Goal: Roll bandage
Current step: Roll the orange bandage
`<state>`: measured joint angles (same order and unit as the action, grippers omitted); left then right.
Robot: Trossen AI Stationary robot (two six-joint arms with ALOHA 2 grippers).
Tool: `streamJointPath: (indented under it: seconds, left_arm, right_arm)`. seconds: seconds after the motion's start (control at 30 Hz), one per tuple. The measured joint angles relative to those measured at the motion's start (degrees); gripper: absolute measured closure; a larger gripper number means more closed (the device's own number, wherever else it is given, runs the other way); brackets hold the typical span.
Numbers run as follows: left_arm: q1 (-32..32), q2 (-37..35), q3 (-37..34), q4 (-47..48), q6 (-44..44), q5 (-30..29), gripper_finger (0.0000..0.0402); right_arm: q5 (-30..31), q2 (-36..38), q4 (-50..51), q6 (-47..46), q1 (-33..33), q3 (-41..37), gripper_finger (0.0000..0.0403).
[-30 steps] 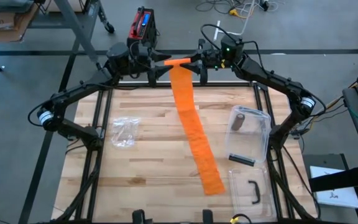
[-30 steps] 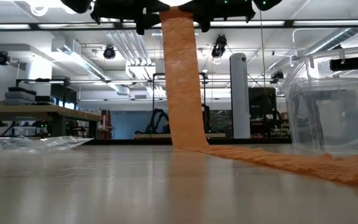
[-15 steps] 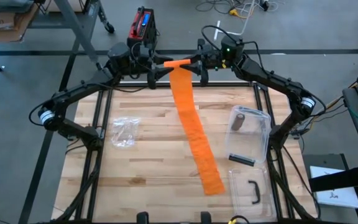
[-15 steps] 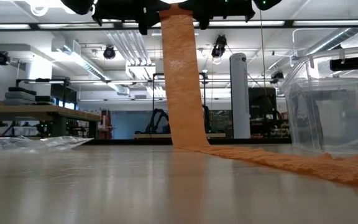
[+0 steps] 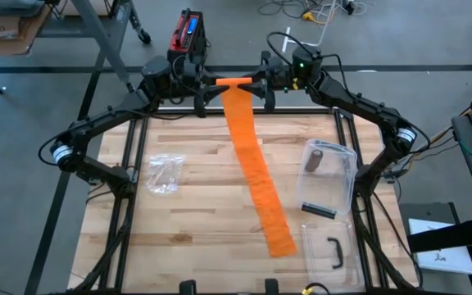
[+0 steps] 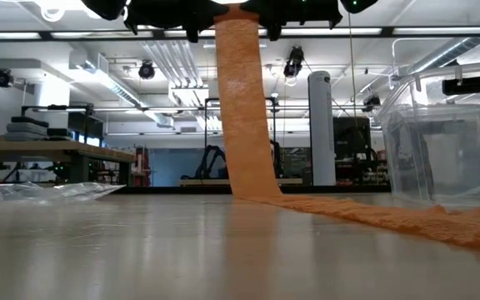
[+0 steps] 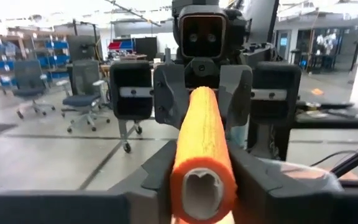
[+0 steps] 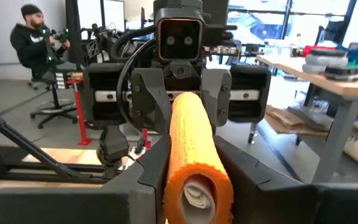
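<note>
Tabletop: pale wooden butcher-block tabletop (image 5: 195, 188) inside a dark metal frame, most of its middle and near part bare.
Bandage: long orange crepe bandage strip (image 5: 256, 176) hanging from the rolled end down to the wood, then trailing flat toward the near right part of the tabletop; its loose end lies just beside the clear plastic lid.
Progress: early, by my reading; only a short roll is wound and nearly the whole strip is still to be taken up.
Roll: orange wound roll on a pale core (image 7: 202, 149), held level above the far edge of the tabletop, between the two arms.
Left gripper (image 5: 201, 92): at the roll's left end, jaws clamped on the roll, one finger on each side of it in the left wrist view.
Right gripper (image 5: 266, 88): at the roll's right end, facing the other arm, jaws clamped on the roll.
Box: clear plastic storage box (image 5: 329, 176) on the right side, near the flat strip but apart from it.
Lid: clear plastic lid with a black handle (image 5: 328, 250) at the near right corner.
Bag: crumpled clear plastic bag (image 5: 161, 174) on the left, well apart from the strip.
Open room: free air under the roll; the strip can be drawn up without crossing box or bag, though its tail may brush the lid.
</note>
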<state>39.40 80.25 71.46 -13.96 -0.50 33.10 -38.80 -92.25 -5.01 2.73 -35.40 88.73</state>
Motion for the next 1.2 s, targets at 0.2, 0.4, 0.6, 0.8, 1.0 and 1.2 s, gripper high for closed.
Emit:
streamJointPath:
  seconds: [0.2,0.4,0.6,0.8,1.0,1.2]
  left_arm:
    - [0.0,0.0,0.0,0.0,-7.5,0.0,0.0341]
    - [0.0,0.0,0.0,-0.5,-14.0,-0.1,0.0340]
    - [-0.5,0.0,-0.1,-3.0,-21.6,0.2,0.0337]
    - [-1.9,0.0,-0.1,-3.4,-28.6,0.6,0.0350]
    - [-1.9,0.0,-0.1,-3.3,-30.1,0.4,0.0340]
    - [-2.0,0.0,-0.1,-3.2,-33.0,0.4,0.0344]
  right_arm:
    - [0.0,0.0,0.0,-9.9,0.0,0.0,0.0279]
    - [-0.3,0.1,-0.2,-21.1,-0.1,0.0,0.0229]
    - [-1.8,0.1,-0.7,-25.0,0.0,0.0,0.0161]
    - [-2.5,0.1,-2.9,-27.0,-0.1,0.0,0.0111]
    - [-2.3,0.2,-3.9,-29.2,-0.2,0.0,0.0097]
    - [-2.3,0.2,-3.7,-31.4,-0.2,0.0,0.0116]
